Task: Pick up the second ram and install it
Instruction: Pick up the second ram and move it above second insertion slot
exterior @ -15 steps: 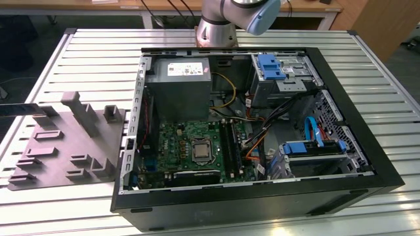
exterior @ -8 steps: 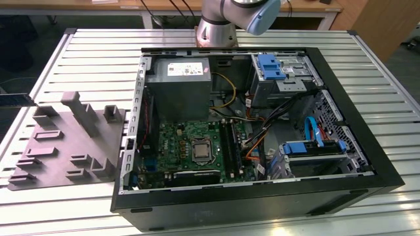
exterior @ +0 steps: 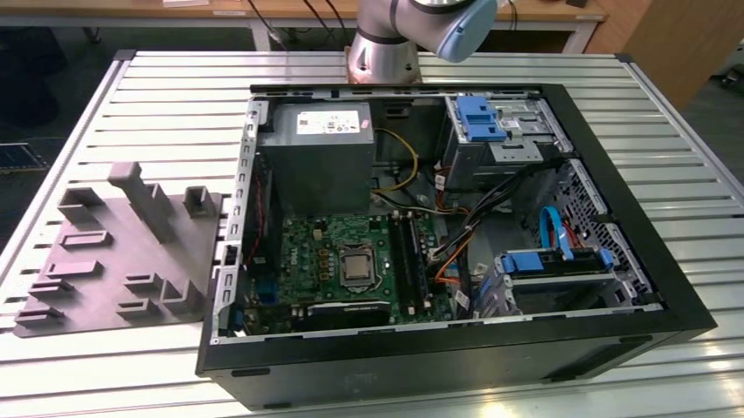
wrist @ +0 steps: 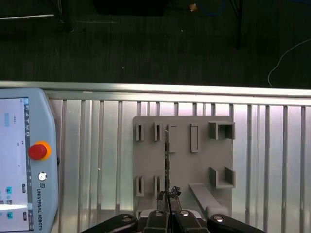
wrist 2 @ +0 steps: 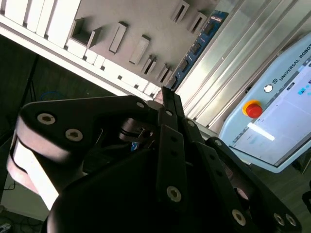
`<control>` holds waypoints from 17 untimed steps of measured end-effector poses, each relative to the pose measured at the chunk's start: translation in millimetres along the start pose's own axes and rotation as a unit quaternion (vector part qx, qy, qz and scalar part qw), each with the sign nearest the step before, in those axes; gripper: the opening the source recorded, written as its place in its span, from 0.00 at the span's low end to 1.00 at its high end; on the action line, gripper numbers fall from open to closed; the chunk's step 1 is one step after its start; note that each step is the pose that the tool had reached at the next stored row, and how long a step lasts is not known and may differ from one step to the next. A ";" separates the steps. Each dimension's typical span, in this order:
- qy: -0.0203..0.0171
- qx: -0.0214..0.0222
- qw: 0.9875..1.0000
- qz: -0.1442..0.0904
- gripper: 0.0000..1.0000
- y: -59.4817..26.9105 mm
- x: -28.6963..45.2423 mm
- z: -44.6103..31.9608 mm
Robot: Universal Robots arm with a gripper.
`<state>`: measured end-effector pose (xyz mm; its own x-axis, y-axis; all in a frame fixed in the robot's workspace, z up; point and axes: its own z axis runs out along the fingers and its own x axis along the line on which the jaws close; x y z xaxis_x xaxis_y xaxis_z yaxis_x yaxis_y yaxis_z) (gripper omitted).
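End effector (wrist: 168, 196) clamped on the blue second ram (wrist 2: 199, 43), which is held edge-on above the grey moulded tray (wrist: 194, 165) on the ribbed metal counter (wrist: 97, 145).

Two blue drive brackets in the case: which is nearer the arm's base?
The blue bracket level with the grey power box; the other lies near the case's opposite wall.

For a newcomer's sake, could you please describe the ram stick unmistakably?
In the second wrist view, find the black gripper above the grey tray. Its fingers pinch one end of the second ram: a long, thin blue stick with black chips, unlike the tray's plain grey blocks.
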<state>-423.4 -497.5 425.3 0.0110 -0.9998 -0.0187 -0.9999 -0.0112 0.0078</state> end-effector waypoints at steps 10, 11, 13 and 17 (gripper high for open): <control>0.000 0.000 1.000 0.000 0.12 -2.7 0.0 -1.2; 0.000 0.000 1.000 0.000 0.12 -4.5 0.0 -1.2; 0.000 0.000 1.000 0.000 0.12 -9.5 0.1 -1.2; 0.000 0.000 1.000 0.000 0.12 -23.1 0.2 -1.3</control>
<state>-400.3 -497.4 426.4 0.0110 -0.9998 -0.0186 -0.9999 -0.0111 0.0079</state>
